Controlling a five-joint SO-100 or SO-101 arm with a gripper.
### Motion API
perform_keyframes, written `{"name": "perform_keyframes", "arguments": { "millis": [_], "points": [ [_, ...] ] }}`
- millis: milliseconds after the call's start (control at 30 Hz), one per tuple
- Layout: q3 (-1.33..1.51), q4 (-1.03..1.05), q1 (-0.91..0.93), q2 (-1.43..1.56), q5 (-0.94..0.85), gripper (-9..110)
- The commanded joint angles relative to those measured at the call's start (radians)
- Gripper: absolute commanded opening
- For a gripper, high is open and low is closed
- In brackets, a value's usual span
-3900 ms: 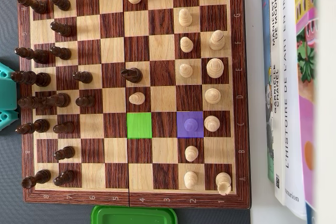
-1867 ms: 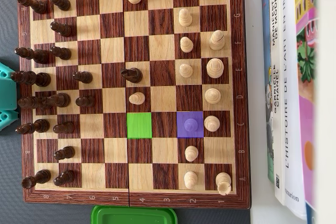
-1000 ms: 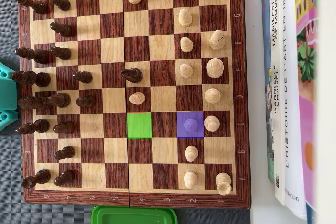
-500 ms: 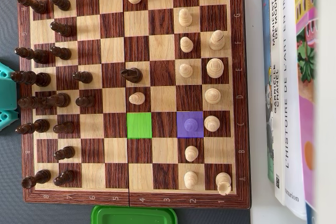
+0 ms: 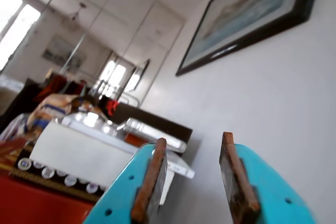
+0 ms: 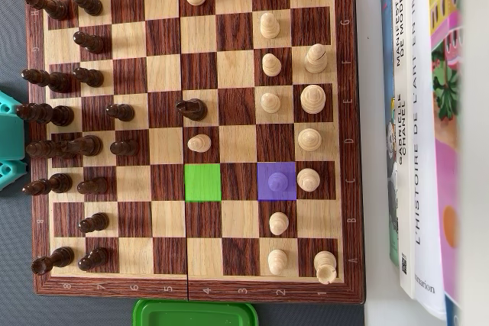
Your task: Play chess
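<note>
Gripper: your gripper (image 5: 191, 174) stood with jaws spread, empty, aimed at a wall.
Container: you had 1 green lid (image 6: 195, 314) below the chessboard (image 6: 345, 112); contents unseen.
Board: 1 pawn (image 6: 278, 181) sat on the purple square; 1 green square (image 6: 202, 182) lay bare.
Far: books (image 6: 416, 135) lay beside the board.

This is a home, likely a living room. The wrist view shows a white wall with a framed picture (image 5: 247, 17) high on the right, bright windows (image 5: 13, 17) far left and a hanging lamp (image 5: 80, 10). Art books (image 6: 416, 135) lie beside a wooden chessboard (image 6: 195, 131) in the overhead view.
</note>
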Motion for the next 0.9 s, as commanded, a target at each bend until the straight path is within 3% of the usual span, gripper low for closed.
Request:
{"name": "perform_keyframes", "arguments": {
  "millis": [0,300,467,667,867],
  "points": [
    [-0.112,0.204,0.006,-0.046,0.029,16],
    [-0.301,0.785,0.034,-0.222,0.264,16],
    [-0.457,1.065,0.083,-0.359,0.268,16],
    [-0.578,1.221,0.146,-0.535,0.276,16],
    [-0.649,1.239,0.153,-0.732,0.279,16]
  ]
}}
